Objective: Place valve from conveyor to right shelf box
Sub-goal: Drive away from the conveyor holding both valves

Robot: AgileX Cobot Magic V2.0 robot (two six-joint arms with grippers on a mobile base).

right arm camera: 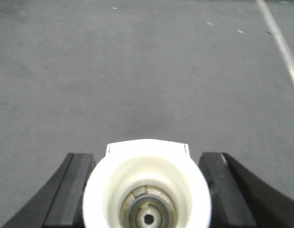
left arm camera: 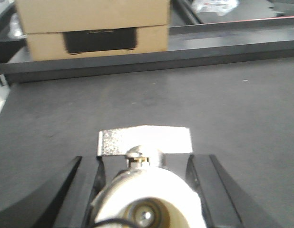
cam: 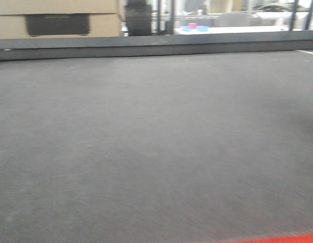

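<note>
Filling nearly the whole front view: the conveyor (cam: 156,152), a wide flat belt of dark grey, finely woven material. Along its far edge, a dark metal rail (cam: 156,46). Behind the rail at upper left, stacked cardboard boxes (cam: 55,17), the lower one with a dark oblong cut-out in its side; the same boxes also past the rail in the left wrist view. Farther back, a pale tabletop (cam: 237,30) with small pink and blue items, too blurred to name.

Low in the left wrist view, the left gripper (left arm camera: 146,160), black fingers (left arm camera: 85,185) set a moderate way apart and closed against the two sides of the valve (left arm camera: 151,194). White plastic cap turned toward the camera, metal showing in its bore. Above the cap, a small screw head (left arm camera: 139,153); beyond that, the flat silvery lever (left arm camera: 144,140), pointing away over the belt toward the rail. Valve thus over the conveyor, between the left fingers; whether resting on the belt or lifted clear of it, not to be told.

Low in the right wrist view, the right gripper (right arm camera: 147,154), parted about as far, black fingers (right arm camera: 73,185) hugging a second valve (right arm camera: 147,164), likewise white cap first, with a metal ring in the bore. Beyond it, more belt, crossed at upper right by a thin white line (right arm camera: 280,42).

At the bottom right of the front view, a sliver of red edging (cam: 278,239).
</note>
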